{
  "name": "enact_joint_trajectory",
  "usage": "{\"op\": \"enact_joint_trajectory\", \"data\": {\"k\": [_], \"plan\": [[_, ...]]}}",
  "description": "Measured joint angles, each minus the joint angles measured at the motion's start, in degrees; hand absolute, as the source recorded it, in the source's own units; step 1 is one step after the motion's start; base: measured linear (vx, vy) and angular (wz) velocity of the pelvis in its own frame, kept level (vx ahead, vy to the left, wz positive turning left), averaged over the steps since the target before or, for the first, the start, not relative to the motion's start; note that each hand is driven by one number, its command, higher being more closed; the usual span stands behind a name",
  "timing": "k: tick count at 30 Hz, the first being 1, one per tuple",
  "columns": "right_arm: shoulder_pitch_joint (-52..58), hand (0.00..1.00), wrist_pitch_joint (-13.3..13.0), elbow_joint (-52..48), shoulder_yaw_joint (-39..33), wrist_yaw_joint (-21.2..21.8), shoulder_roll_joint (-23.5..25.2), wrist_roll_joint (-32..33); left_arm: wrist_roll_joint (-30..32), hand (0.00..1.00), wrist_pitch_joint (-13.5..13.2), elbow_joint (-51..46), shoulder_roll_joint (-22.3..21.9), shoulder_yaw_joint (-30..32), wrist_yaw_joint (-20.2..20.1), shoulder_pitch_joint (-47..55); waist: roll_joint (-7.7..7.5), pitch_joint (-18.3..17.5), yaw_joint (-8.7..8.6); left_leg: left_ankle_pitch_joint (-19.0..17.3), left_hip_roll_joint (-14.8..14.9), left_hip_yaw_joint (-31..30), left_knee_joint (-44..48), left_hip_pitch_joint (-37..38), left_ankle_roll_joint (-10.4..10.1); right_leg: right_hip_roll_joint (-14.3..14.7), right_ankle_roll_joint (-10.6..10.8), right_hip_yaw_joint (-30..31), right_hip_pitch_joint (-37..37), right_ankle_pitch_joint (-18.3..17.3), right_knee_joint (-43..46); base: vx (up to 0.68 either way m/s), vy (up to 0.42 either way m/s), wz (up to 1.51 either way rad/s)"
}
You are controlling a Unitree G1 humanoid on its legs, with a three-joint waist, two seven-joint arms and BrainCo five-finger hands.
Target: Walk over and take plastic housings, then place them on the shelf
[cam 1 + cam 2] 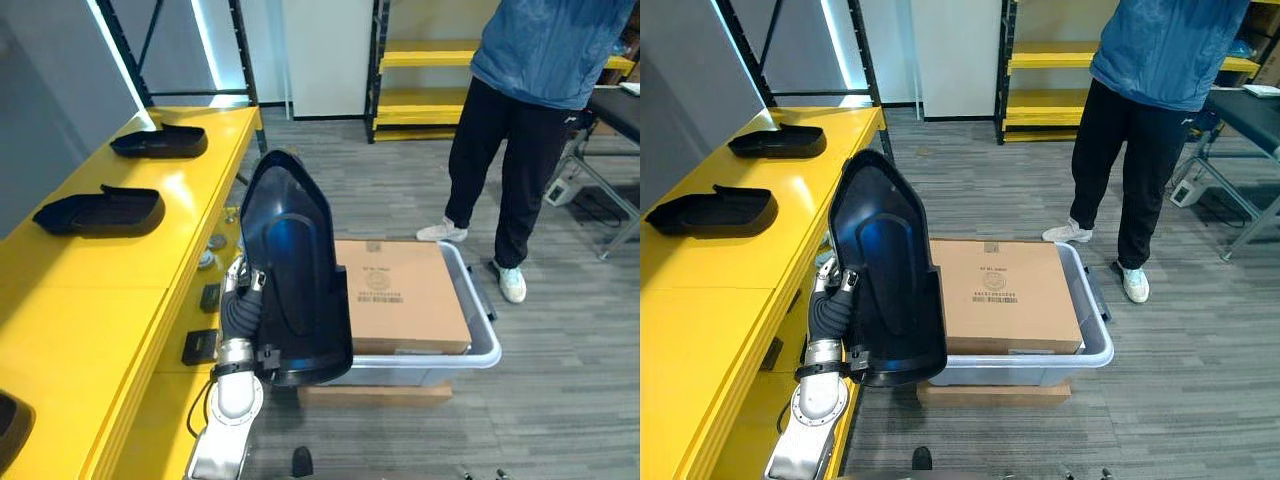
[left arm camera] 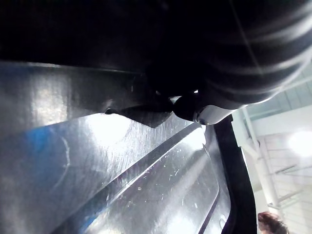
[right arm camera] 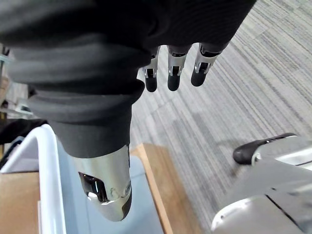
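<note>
The left hand [image 1: 243,292] is closed on the edge of a dark plastic housing [image 1: 295,290], held upright in the air beside the yellow shelf [image 1: 90,300]. Its thumb is seen pressed to the glossy shell from the left wrist and both eyes. The right hand [image 3: 174,78], fingers hanging relaxed and empty, is shown by its own wrist camera above the floor beside a grey bin [image 1: 480,345]. Three more housings [image 1: 100,210] [image 1: 160,142] lie on the shelf. A cardboard box [image 1: 400,290] sits in the bin, and a person [image 1: 530,120] stands beyond it.

housing [image 1: 290,270]: dark plastic, glossy, fine scratches
shelf [image 1: 90,290]: yellow top, smooth, shiny
box [image 1: 400,290]: brown cardboard, matt
tub [image 1: 480,340]: grey plastic, smooth
floor [image 1: 560,400]: grey carpet, matt
</note>
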Motion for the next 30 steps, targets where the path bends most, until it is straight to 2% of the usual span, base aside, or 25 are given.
{"op": "enact_joint_trajectory", "data": {"k": [3,5,6,7,8,9,10,11,12,13,14,15,16,18,19,20,21,22,23,25,26,27,28,29,30], "plan": [[-1.3,0.0,0.0,0.0,2.0,-0.3,-0.1,-0.5,-0.5,1.0,0.0,-0.8,-0.8,-0.7,0.0,0.3,-0.23,1.5,0.77,2.9,-2.1,-8.6,0.2,-2.9,-0.6,-0.9,-0.2,-9.3,-0.2,-3.4,4.9,0.03,-0.147,1.7],[-3.2,0.0,0.0,-0.2,2.2,-0.6,-0.4,-1.0,-1.6,1.0,0.0,-2.4,-1.3,-0.8,0.1,0.3,0.57,2.6,1.68,0.3,-1.7,-4.9,0.2,-5.3,2.3,-1.2,-0.3,-15.3,0.7,-4.3,6.1,-0.07,-0.108,1.62],[-4.7,0.0,0.0,-0.1,2.3,-1.0,-0.5,-1.8,-1.8,1.0,0.0,-3.3,-1.8,-0.8,0.1,-0.1,-0.32,3.6,1.57,-3.9,-1.1,2.4,2.7,-6.6,6.6,-2.0,-0.5,-19.5,2.8,-3.9,4.6,-0.01,-0.032,1.82],[-6.2,0.0,0.0,0.2,2.3,-1.2,-0.8,-2.8,-2.1,1.0,-0.6,-4.1,-2.2,-0.8,0.1,0.0,0.16,4.4,2.24,-5.9,1.8,14.4,7.3,-8.7,8.8,-2.5,-0.5,-22.7,3.7,-3.9,4.2,0.01,-0.006,1.66],[-6.9,0.0,0.1,0.4,2.3,-1.3,-1.3,-2.9,-2.4,1.0,-0.9,-4.2,-2.5,-0.8,0.2,0.0,1.2,4.3,2.59,-7.4,3.8,19.6,9.8,-9.6,8.2,-2.2,-0.5,-24.3,4.2,-4.0,4.2,-0.04,0.024,1.36],[-8.0,0.0,0.2,0.8,2.3,-1.3,-2.2,-3.4,-2.6,1.0,-1.2,-4.2,-3.3,-1.0,0.3,-0.1,1.01,4.4,2.62,-10.4,7.1,29.5,14.2,-10.5,7.3,-2.4,-0.5,-27.8,5.8,-4.0,3.3,0.0,0.026,1.2],[-9.6,0.0,0.3,2.2,2.4,-1.3,-2.8,-4.3,-2.6,1.0,-1.7,-4.2,-2.8,-1.6,0.3,-0.3,1.11,4.4,2.7,-12.9,10.5,37.1,20.8,-11.4,10.3,-3.4,-0.4,-30.4,6.7,-4.0,3.4,0.02,0.04,1.13],[-10.8,0.0,0.4,3.1,2.3,-1.4,-3.0,-4.5,-2.7,1.0,-1.9,-4.2,-2.6,-2.6,0.1,-0.5,1.2,4.3,2.98,-13.9,12.4,39.6,26.4,-12.0,11.6,-4.2,-0.3,-31.4,7.0,-4.0,3.5,0.07,0.097,0.69],[-11.4,0.0,0.5,3.5,2.4,-1.5,-3.1,-4.6,-3.1,1.0,-2.1,-4.2,-2.4,-3.2,0.0,-0.6,1.34,4.2,3.04,-14.9,13.3,40.5,30.0,-12.1,11.5,-4.6,0.0,-31.8,7.2,-4.0,3.6,0.13,0.126,0.52],[-12.0,0.0,0.5,3.8,2.6,-1.4,-3.2,-4.9,-3.7,1.0,-2.5,-4.0,-2.2,-4.6,-0.3,-1.2,1.9,3.9,2.93,-17.2,14.0,40.3,33.8,-11.4,8.6,-5.1,1.5,-33.0,8.1,-4.2,4.1,0.21,0.185,0.83],[-13.0,0.0,0.5,4.5,2.7,-1.5,-3.5,-4.9,-3.7,1.0,-2.6,-3.0,-2.2,-6.4,-1.2,-2.9,2.56,3.4,1.72,-19.7,12.2,38.7,31.7,-10.9,6.3,-5.3,2.4,-35.3,9.2,-4.2,4.7,0.2,0.171,1.01],[-13.6,0.0,0.9,5.0,2.7,-1.5,-3.1,-4.9,-3.9,1.0,-2.6,-2.3,-1.9,-7.1,-1.4,-3.8,2.38,3.1,1.08,-19.7,10.8,37.9,31.2,-10.8,6.4,-5.9,2.3,-36.4,10.1,-3.8,4.6,0.26,0.238,1.06],[-14.6,0.0,1.2,5.6,3.0,-1.3,-2.0,-5.0,-4.3,1.0,-2.6,-1.3,-1.3,-7.7,-2.2,-5.0,1.51,2.8,0.49,-20.3,8.3,36.8,29.9,-10.6,7.3,-7.2,1.0,-37.4,10.5,-2.7,5.2,0.22,0.2,0.77],[-15.9,0.0,1.6,5.6,2.9,-1.3,-1.5,-5.2,-4.4,1.0,-2.4,-0.5,-1.2,-7.8,-2.3,-5.7,1.4,2.7,0.01,-21.3,6.9,35.4,30.1,-10.4,8.6,-9.4,-1.0,-37.2,10.3,-1.4,9.6,0.21,0.183,0.57],[-16.1,0.0,1.7,5.5,2.9,-1.2,-1.5,-5.5,-4.9,1.0,-2.4,0.3,-1.1,-8.3,-2.3,-6.4,1.39,2.8,0.26,-22.5,5.9,34.3,30.2,-9.2,8.9,-12.0,-3.9,-35.3,9.5,0.4,15.9,0.24,0.197,0.52],[-15.8,0.0,1.7,5.4,2.9,-1.2,-1.5,-6.0,-4.8,1.0,-2.3,0.8,-1.0,-8.6,-2.2,-6.8,1.66,2.9,0.05,-23.2,5.2,32.8,29.0,-7.2,8.6,-13.7,-7.5,-27.9,6.2,0.2,24.0,0.29,0.21,0.52],[-15.6,0.0,1.7,5.4,3.0,-1.1,-1.4,-6.2,-4.8,1.0,-2.4,1.2,-0.9,-8.5,-2.1,-7.0,1.64,2.9,-0.02,-23.3,4.7,31.6,27.9,-6.1,8.4,-12.9,-8.4,-22.6,3.9,-1.6,26.9,0.23,0.143,0.53],[-15.0,0.0,1.7,5.3,3.0,-1.1,-1.4,-6.6,-4.8,1.0,-2.3,1.6,-0.9,-8.5,-2.0,-7.0,1.64,2.9,-0.28,-23.1,3.7,30.2,25.7,-3.9,8.1,-10.7,-8.0,-15.6,0.4,-3.9,29.1,0.24,0.113,0.62],[-14.2,0.0,1.7,5.3,3.5,-1.1,-1.4,-6.6,-4.7,1.0,-2.4,1.9,-0.8,-8.7,-2.0,-7.0,1.78,2.9,-0.77,-22.5,2.8,28.5,23.1,-1.3,7.2,-6.9,-7.3,-7.1,-3.7,-5.9,29.6,0.24,0.08,0.86],[-12.9,0.0,1.6,3.7,4.6,-1.0,-1.4,-6.4,-4.6,1.0,-2.4,2.0,-0.9,-8.8,-2.0,-7.1,1.83,2.8,-1.99,-22.0,1.5,25.5,21.4,0.7,6.6,-1.4,-6.2,3.5,-10.4,-8.0,26.6,0.27,0.034,1.01],[-12.9,0.0,1.4,3.2,4.7,-1.0,-1.4,-6.4,-4.6,1.0,-2.5,2.5,-0.9,-8.9,-2.0,-7.4,1.69,2.7,-3.21,-22.0,0.8,23.1,21.5,1.0,6.6,1.6,-5.1,9.8,-13.4,-8.5,23.0,0.21,-0.03,1.01],[-12.8,0.0,1.4,3.0,4.7,-1.0,-1.5,-6.4,-4.6,1.0,-2.4,3.0,-0.9,-9.2,-1.9,-7.6,1.65,2.7,-3.65,-21.9,0.4,21.8,21.7,1.1,6.5,3.1,-4.9,12.8,-14.3,-8.4,20.7,0.2,-0.068,1.34],[-11.8,0.0,1.4,2.2,4.6,-1.2,-1.4,-6.4,-4.6,1.0,-2.4,3.8,-1.0,-10.0,-1.8,-7.6,1.4,2.7,-3.98,-22.0,-0.6,19.3,21.9,1.3,6.3,4.5,-3.5,16.7,-14.8,-6.9,15.8,0.2,-0.1,1.36],[-10.4,0.0,1.5,1.9,4.6,-1.2,-1.3,-6.4,-4.2,1.0,-2.4,4.0,-1.1,-10.6,-1.5,-7.4,0.49,2.8,-3.38,-22.1,-1.9,17.4,21.8,2.2,6.0,4.0,-2.4,17.6,-14.5,-0.7,12.2,0.2,-0.115,1.3],[-9.7,0.0,1.6,1.9,4.6,-1.2,-1.3,-6.4,-3.9,1.0,-2.3,4.3,-1.5,-11.0,-1.2,-7.2,0.72,2.5,-3.11,-22.1,-1.8,16.4,21.7,2.7,5.7,3.9,-2.5,16.7,-13.9,-1.0,12.2,0.26,-0.126,0.87]]}}
